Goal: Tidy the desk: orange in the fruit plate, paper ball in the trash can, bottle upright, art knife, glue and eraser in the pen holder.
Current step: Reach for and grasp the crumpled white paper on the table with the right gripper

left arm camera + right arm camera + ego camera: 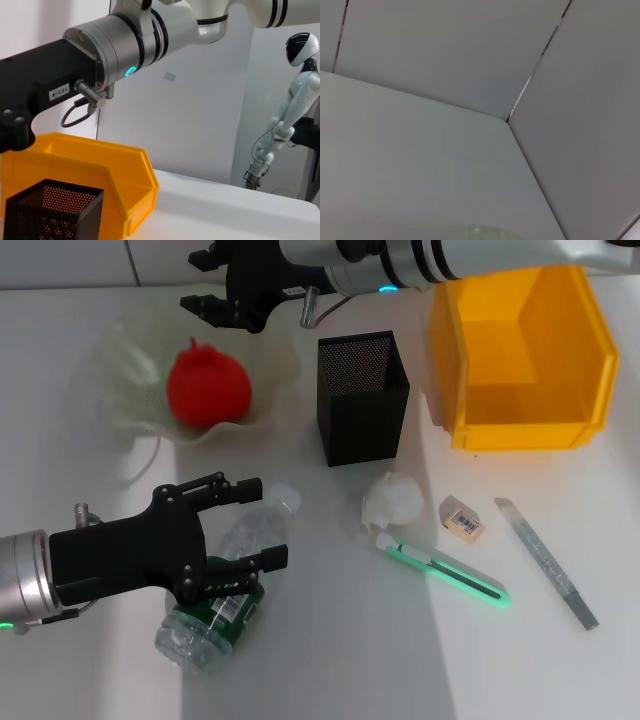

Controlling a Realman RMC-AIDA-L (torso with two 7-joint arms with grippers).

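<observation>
The orange (208,385) lies in the fruit plate (120,375) at the back left. My right gripper (197,280) hovers open just behind the plate, holding nothing. At the front left the bottle (225,585) lies on its side, cap (285,498) toward the middle. My left gripper (262,523) is open, its fingers straddling the bottle's upper part. The paper ball (395,498), the eraser (462,518), a green and white stick-shaped tool (445,573) and a slim grey art knife (545,560) lie on the table at the front right. The pen holder (362,395) (50,210) stands mid-table.
The trash can (520,350) (100,165) stands at the back right, beside the pen holder. The right arm (125,40) reaches across above both. A white humanoid robot (295,100) stands beyond the table. The right wrist view shows only the tabletop and wall panels.
</observation>
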